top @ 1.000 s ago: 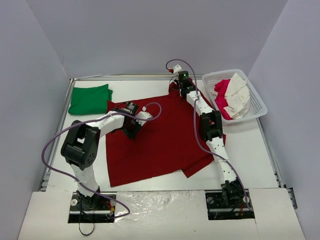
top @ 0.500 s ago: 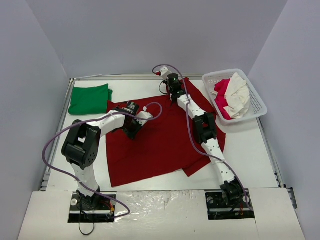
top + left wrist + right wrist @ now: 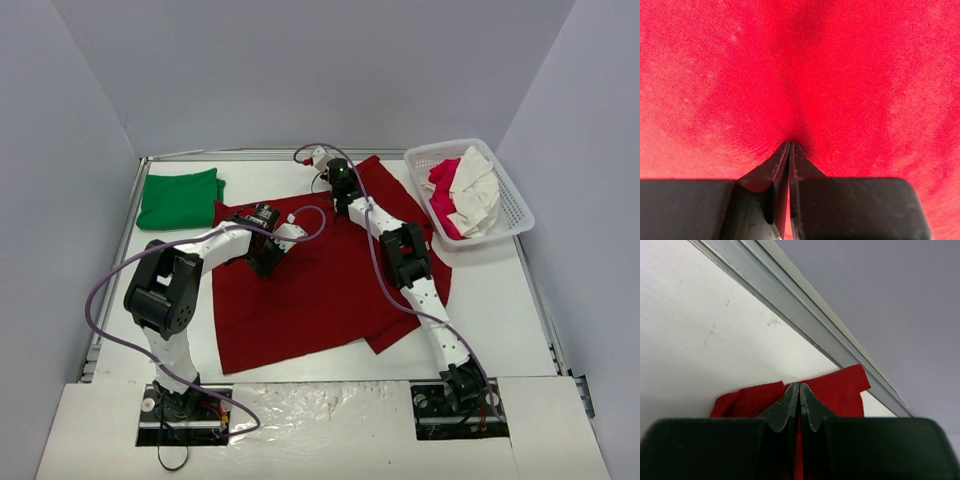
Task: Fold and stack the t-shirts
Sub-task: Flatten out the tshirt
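Observation:
The dark red t-shirt [image 3: 320, 290] lies spread over the middle of the table. My left gripper [image 3: 268, 262] is pressed down on its left half, shut on a pinch of the red cloth [image 3: 800, 75], which fills the left wrist view around the fingertips [image 3: 790, 144]. My right gripper [image 3: 338, 180] is at the shirt's far edge, shut on a fold of red cloth [image 3: 840, 387] that sticks out past its tips [image 3: 799, 385]. The bright green t-shirt [image 3: 180, 198] lies folded at the back left, apart from both grippers.
A white basket [image 3: 520, 205] at the back right holds pink and white cloth [image 3: 470, 195]. A metal rail [image 3: 805, 315] runs along the table's back edge just beyond the right gripper. Grey walls stand on three sides.
My right gripper has moved left along the back edge, dragging the red shirt's far right part with it. The left gripper has stayed where it was.

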You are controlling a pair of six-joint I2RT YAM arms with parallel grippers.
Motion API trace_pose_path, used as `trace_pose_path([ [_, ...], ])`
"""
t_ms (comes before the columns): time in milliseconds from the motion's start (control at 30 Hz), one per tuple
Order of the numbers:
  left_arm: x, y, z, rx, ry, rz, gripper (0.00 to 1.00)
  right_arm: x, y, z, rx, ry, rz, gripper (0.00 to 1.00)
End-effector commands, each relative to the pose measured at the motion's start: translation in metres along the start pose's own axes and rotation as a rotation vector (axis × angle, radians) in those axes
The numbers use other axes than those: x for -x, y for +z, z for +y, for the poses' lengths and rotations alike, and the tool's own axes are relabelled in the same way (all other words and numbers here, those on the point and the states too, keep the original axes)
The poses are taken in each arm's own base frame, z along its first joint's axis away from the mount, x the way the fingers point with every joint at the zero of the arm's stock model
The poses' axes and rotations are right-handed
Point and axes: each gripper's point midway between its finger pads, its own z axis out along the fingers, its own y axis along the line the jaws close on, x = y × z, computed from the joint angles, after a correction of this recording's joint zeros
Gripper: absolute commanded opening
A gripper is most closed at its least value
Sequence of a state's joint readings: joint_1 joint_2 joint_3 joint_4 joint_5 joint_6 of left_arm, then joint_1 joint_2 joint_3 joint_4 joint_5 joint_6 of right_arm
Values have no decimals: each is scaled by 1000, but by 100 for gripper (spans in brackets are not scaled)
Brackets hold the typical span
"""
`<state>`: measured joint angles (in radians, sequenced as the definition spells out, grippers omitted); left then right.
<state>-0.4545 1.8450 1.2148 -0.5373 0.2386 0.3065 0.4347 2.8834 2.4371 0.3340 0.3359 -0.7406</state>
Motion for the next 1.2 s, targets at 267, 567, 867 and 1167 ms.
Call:
trace_pose_path([
  [267, -26, 14, -29, -103, 9, 81, 2, 55, -63, -125, -183, 36, -13, 0],
  [567, -23, 2, -26, -89, 14, 50, 2, 52, -102, -146, -102, 63, 85, 0],
  [867, 6, -49, 5, -13, -40, -128, 6, -2, -199, -126, 260, 228, 219, 39],
  [1167, -12, -116, 32, 94, -62, -212, 16, -72, -301, -77, 579, 212, 373, 43],
])
